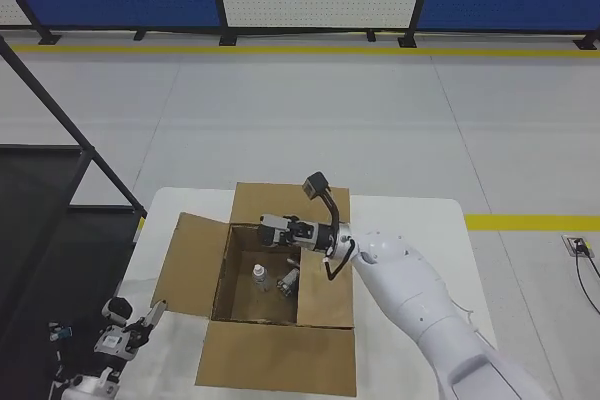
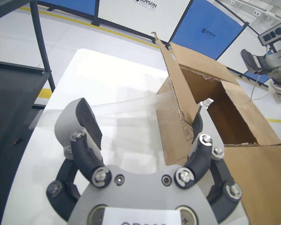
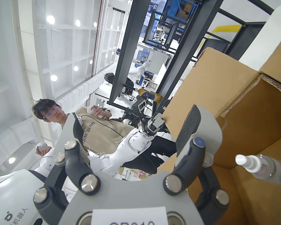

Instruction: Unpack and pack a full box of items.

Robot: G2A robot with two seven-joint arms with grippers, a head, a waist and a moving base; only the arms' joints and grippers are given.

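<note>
your right gripper hangs over the box, spread and empty, likely set to go for the bottle; left gripper sits clear, also spread

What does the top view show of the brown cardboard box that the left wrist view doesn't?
Top view adds the inside of the open brown cardboard box: a small clear white-capped bottle next to a smaller grey item. Left wrist view adds the box's outer side wall and a tiny dark object just off the edge of the white table. Both show the box, the table, the bottle's white tip, the black metal rack, the open left gripper and the right gripper.
</note>
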